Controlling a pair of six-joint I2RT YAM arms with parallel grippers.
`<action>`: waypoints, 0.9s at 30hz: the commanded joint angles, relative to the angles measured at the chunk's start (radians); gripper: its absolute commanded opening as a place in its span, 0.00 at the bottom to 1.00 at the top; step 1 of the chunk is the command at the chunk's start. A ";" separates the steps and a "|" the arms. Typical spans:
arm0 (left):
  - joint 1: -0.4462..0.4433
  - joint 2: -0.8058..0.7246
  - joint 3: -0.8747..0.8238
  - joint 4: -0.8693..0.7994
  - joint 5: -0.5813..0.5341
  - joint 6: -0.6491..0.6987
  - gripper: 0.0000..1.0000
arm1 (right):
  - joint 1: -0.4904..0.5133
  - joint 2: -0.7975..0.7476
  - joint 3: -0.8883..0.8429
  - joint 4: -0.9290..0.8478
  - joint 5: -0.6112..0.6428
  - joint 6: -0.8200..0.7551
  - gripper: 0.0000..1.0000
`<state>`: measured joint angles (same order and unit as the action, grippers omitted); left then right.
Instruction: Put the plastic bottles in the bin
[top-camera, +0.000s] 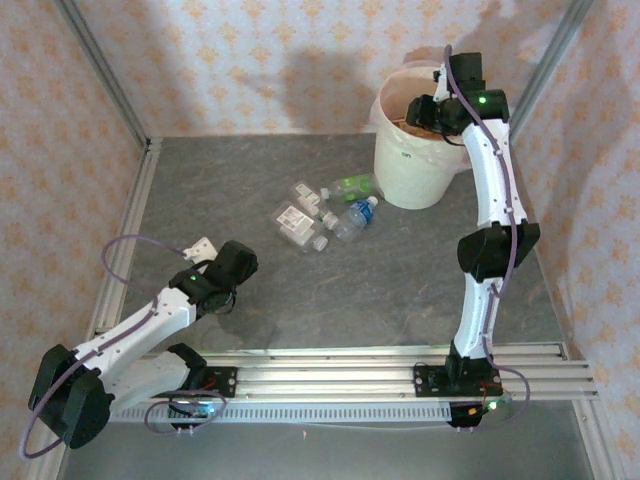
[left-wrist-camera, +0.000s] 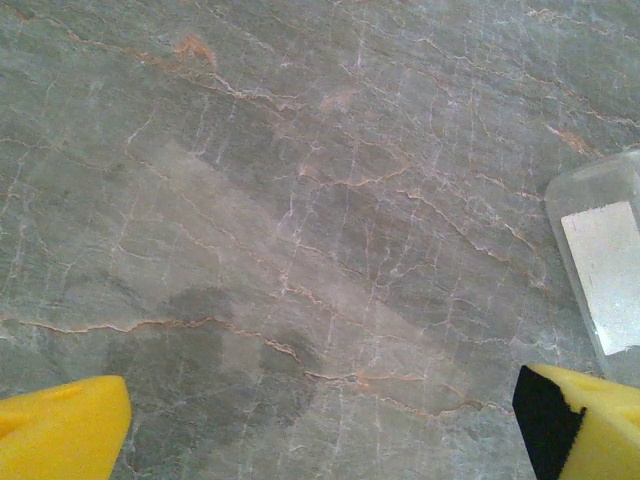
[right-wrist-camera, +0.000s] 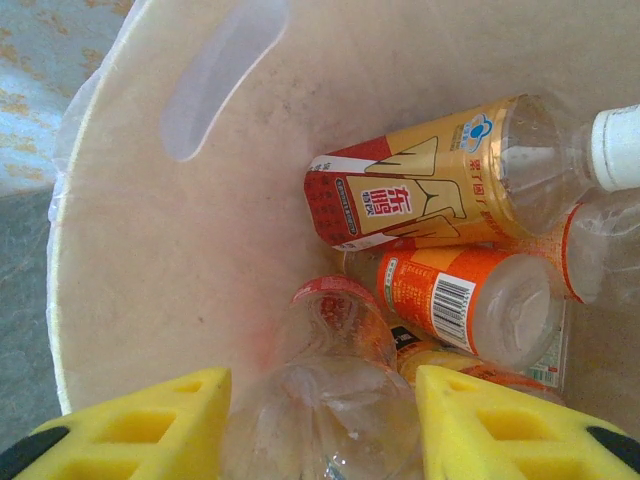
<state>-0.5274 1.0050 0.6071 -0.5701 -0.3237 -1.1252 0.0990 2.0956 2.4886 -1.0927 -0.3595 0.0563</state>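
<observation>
My right gripper (top-camera: 425, 112) hangs over the bin (top-camera: 400, 165), a white bucket at the back right. In the right wrist view its yellow fingers (right-wrist-camera: 140, 425) stand partly apart, and a clear bottle with a red label (right-wrist-camera: 335, 350) lies base-up below the gap. I cannot tell if they touch it. Further bottles lie in the bin (right-wrist-camera: 150, 250): a gold and red one (right-wrist-camera: 410, 190) and an orange-labelled one (right-wrist-camera: 460, 300). Several bottles (top-camera: 300, 215) lie on the table, among them a green one (top-camera: 350, 185). My left gripper (top-camera: 212, 260) is open over bare table (left-wrist-camera: 320, 420), beside a clear bottle (left-wrist-camera: 605, 260).
The grey marbled tabletop (top-camera: 400, 290) is walled by patterned panels at the back and sides. A metal rail (top-camera: 350, 375) with both arm bases runs along the near edge. The right arm reaches upright along the right wall.
</observation>
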 joint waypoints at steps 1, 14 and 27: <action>0.009 0.015 0.027 -0.005 -0.017 0.011 1.00 | -0.002 0.012 0.072 -0.036 -0.002 0.011 0.53; 0.010 0.101 0.077 0.046 0.012 0.035 1.00 | 0.014 -0.207 -0.089 0.123 0.004 0.074 0.78; 0.011 0.155 0.108 0.053 0.030 0.036 1.00 | 0.153 -0.386 -0.277 0.174 0.132 0.071 0.99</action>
<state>-0.5274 1.1633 0.7006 -0.5289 -0.2871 -1.0912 0.2123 1.7927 2.2772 -0.9791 -0.2768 0.1204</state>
